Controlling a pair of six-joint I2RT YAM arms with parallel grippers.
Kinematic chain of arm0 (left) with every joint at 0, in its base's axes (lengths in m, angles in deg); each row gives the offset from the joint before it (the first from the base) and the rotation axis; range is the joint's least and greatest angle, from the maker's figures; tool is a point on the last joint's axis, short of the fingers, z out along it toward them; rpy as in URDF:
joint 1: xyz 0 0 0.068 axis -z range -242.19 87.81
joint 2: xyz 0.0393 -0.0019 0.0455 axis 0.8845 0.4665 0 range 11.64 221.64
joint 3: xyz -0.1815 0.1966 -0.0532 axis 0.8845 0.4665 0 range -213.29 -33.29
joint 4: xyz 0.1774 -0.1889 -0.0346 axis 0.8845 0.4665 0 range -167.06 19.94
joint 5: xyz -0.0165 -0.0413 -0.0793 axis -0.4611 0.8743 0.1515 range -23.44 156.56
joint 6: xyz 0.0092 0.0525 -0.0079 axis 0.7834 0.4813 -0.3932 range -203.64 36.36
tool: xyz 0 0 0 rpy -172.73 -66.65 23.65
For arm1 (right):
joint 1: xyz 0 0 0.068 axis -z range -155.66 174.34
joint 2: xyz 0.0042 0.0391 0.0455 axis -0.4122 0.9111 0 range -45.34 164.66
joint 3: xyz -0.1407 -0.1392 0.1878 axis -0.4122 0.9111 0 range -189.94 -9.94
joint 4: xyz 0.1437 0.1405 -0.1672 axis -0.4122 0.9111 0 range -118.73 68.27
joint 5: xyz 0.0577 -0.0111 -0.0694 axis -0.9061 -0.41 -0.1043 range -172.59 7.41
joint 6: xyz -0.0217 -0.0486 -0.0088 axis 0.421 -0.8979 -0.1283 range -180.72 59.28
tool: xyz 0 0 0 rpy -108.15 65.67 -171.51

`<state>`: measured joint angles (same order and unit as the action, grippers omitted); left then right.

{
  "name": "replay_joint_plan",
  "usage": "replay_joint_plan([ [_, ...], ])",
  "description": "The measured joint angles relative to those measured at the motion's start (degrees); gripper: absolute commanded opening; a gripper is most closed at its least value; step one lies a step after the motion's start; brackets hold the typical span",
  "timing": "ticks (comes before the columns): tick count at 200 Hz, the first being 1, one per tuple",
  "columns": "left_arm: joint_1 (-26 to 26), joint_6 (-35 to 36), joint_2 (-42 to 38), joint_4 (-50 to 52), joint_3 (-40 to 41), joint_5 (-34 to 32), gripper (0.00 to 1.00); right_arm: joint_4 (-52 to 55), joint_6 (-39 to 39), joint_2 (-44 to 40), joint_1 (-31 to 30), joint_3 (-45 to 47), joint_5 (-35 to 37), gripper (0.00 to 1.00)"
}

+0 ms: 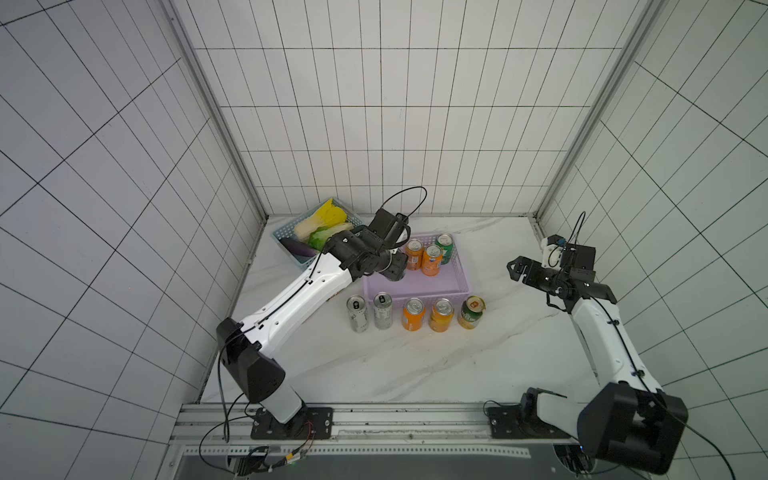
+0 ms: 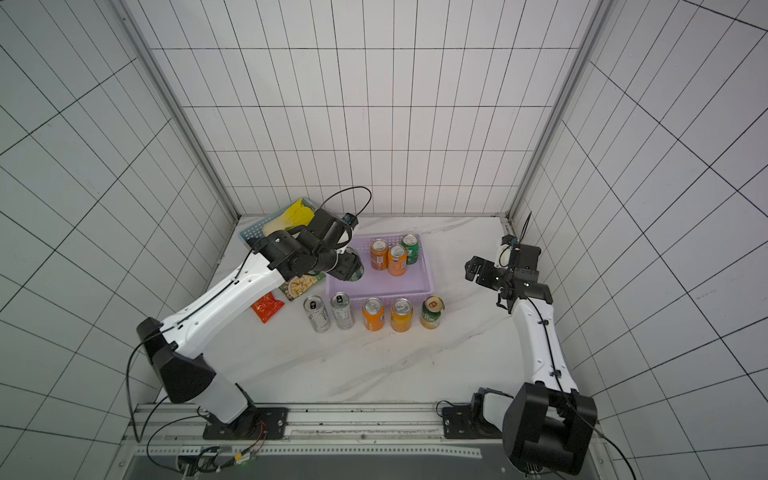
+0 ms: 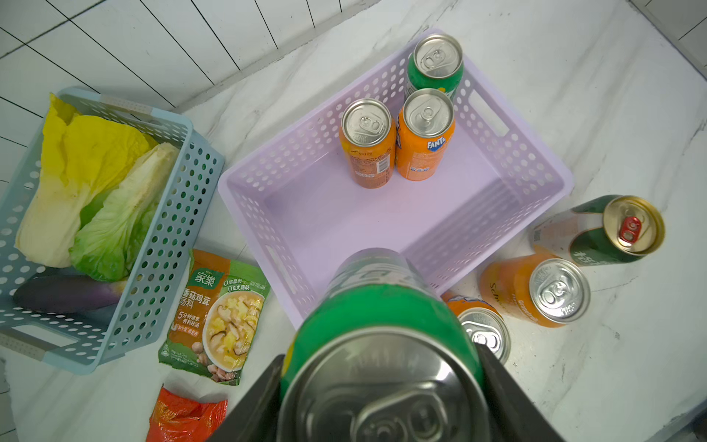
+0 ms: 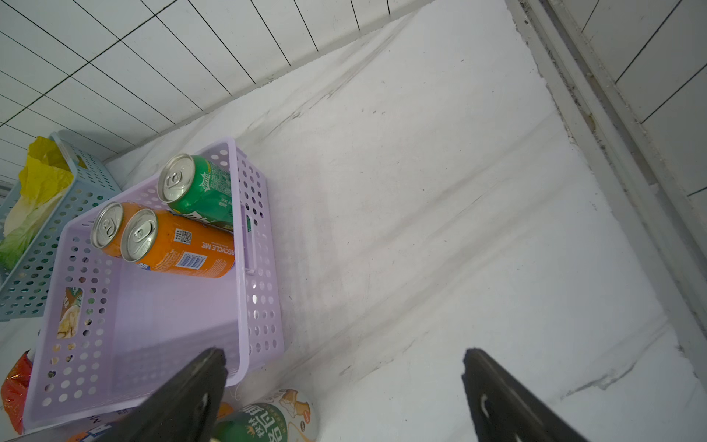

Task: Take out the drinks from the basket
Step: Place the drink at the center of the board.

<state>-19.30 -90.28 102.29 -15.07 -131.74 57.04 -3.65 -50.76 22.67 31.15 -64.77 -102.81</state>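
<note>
My left gripper (image 3: 382,386) is shut on a green can (image 3: 382,317), held above the near left corner of the lilac basket (image 3: 344,214); in a top view the can (image 2: 356,266) shows under the gripper (image 2: 347,269). Two orange cans (image 1: 414,254) (image 1: 432,261) and a green one (image 1: 444,247) stand in the basket's (image 1: 419,286) far part. In front of it stand two silver-white cans (image 1: 357,314), two orange cans (image 1: 413,314) and a green-and-gold can (image 1: 471,312). My right gripper (image 1: 515,270) (image 4: 344,382) hangs open and empty right of the basket.
A blue basket (image 1: 286,245) with vegetables stands at the back left corner. A green soup packet (image 2: 301,284) and a red packet (image 2: 268,307) lie left of the lilac basket, beneath my left arm. Walls close in on three sides.
</note>
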Motion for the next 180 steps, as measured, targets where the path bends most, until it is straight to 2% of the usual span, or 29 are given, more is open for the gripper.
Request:
replay_joint_plan([
  [104, 9.22, -6.10, -13.86, 5.97, 5.29, -2.14, 0.56, 0.00, 0.00, 0.02, 0.00, 0.00, 0.00, 0.99],
  [180, 12.07, -9.97, -23.89, 8.52, 16.46, -1.29, 0.56, 0.00, 0.00, 0.02, 0.00, 0.00, 0.00, 1.00],
])
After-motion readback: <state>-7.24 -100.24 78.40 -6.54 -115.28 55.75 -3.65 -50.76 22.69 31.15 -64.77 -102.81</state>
